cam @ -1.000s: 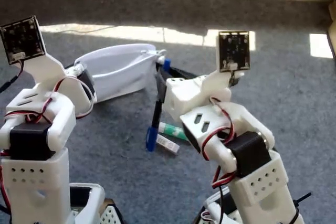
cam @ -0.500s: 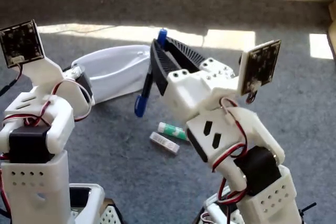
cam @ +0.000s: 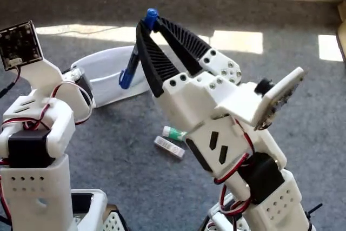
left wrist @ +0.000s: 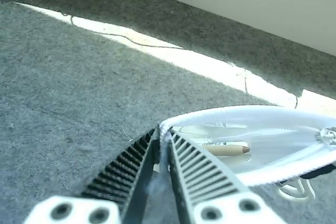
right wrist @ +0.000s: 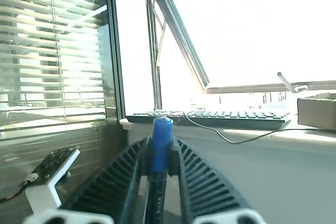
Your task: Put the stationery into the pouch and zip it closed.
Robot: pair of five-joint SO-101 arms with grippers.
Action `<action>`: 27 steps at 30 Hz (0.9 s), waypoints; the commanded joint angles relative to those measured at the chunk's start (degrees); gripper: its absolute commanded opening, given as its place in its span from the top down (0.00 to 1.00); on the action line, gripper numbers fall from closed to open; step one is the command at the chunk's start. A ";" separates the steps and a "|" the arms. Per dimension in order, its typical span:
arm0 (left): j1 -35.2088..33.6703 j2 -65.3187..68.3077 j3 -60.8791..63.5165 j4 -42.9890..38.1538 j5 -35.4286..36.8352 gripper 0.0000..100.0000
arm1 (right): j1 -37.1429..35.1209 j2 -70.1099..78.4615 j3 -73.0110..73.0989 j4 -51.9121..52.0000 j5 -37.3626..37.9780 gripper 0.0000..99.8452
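Grey carpet [cam: 108,150] holds the white pouch [cam: 108,74], its rim pinched in the clenched left gripper [left wrist: 161,132]. Right gripper [cam: 150,21] grips the pen [cam: 131,63] by its top, above the pouch mouth, long axis steep, low end toward the pouch. Pen looks light, stiff and slick, safer held mid-barrel; the pouch is floppy.
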 commanded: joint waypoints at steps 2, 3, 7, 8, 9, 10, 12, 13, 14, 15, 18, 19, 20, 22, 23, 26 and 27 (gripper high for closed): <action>-0.84 1.01 0.57 0.26 -0.53 0.99 | -0.40 4.88 -0.22 -8.40 0.79 0.99; -0.84 1.01 0.57 0.26 -0.53 0.99 | -0.40 6.02 -0.22 -9.89 0.79 0.99; -0.84 1.01 0.57 0.26 -0.53 0.99 | -0.40 10.42 -0.22 -13.85 0.79 0.99; -0.84 1.01 0.57 0.26 -0.53 0.99 | -0.40 11.56 -0.22 -14.46 0.79 0.99; -0.84 1.01 0.57 0.26 -0.53 0.99 | -0.31 12.70 -0.22 -15.16 0.79 0.99; -0.84 1.01 0.57 0.26 -0.53 0.99 | -0.22 13.85 -0.22 -15.78 0.79 0.99; -0.84 1.01 0.57 0.26 -0.53 0.99 | 1.36 16.04 -0.22 -17.19 0.79 0.99; -0.84 1.01 0.57 0.26 -0.53 0.99 | 2.07 17.10 -0.22 -18.07 0.70 0.99; -0.84 1.01 0.57 0.26 -0.53 0.99 | 2.51 18.24 -0.22 -19.03 0.62 0.99; -0.84 1.01 0.57 0.26 -0.53 0.99 | 3.12 19.12 -0.22 -19.56 0.53 0.99; -0.84 1.01 0.57 0.26 -0.53 0.99 | 4.09 20.79 0.13 -19.56 0.35 0.99; -0.84 1.01 0.57 0.26 -0.53 0.99 | 4.18 20.97 1.01 -19.82 0.35 0.99; -0.84 1.01 0.57 0.26 -0.53 0.99 | 4.18 20.79 2.15 -19.91 0.35 0.99; -0.84 1.01 0.57 0.26 -0.53 0.99 | 4.00 19.82 4.35 -19.91 0.35 0.99; -0.84 1.01 0.57 0.26 -0.53 0.99 | 4.00 19.21 5.67 -19.91 0.35 0.99; -0.84 1.01 0.57 0.26 -0.53 0.99 | 4.00 17.54 8.75 -19.91 0.35 0.99; -0.84 1.01 0.57 0.26 -0.53 0.99 | 4.00 17.45 9.36 -19.91 0.35 0.99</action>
